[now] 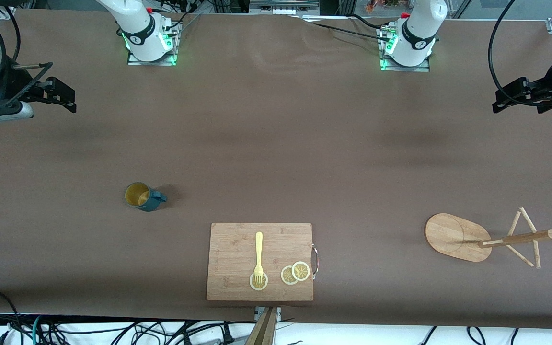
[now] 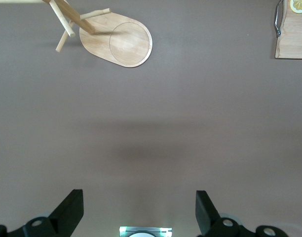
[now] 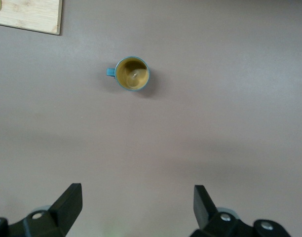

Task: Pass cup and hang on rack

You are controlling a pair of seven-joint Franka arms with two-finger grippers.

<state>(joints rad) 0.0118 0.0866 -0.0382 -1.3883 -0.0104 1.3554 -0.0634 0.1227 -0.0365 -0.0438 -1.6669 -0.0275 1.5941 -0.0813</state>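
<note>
The dark teal cup (image 1: 144, 197) stands upright on the brown table toward the right arm's end, its tan inside showing and its handle pointing toward the left arm's end. It also shows in the right wrist view (image 3: 132, 73). The wooden rack (image 1: 458, 237) stands on its oval base toward the left arm's end, its pegs bare; it also shows in the left wrist view (image 2: 119, 42). My right gripper (image 1: 61, 96) is open and empty, up at its end of the table (image 3: 136, 205). My left gripper (image 1: 513, 96) is open and empty, up at its end (image 2: 138, 207).
A rectangular wooden cutting board (image 1: 237, 239) lies near the front edge between cup and rack. On it are a yellow fork (image 1: 258, 254) and three lemon slices (image 1: 295, 272). A metal handle (image 1: 315, 258) sticks out from the board's side. Cables run along the table's edges.
</note>
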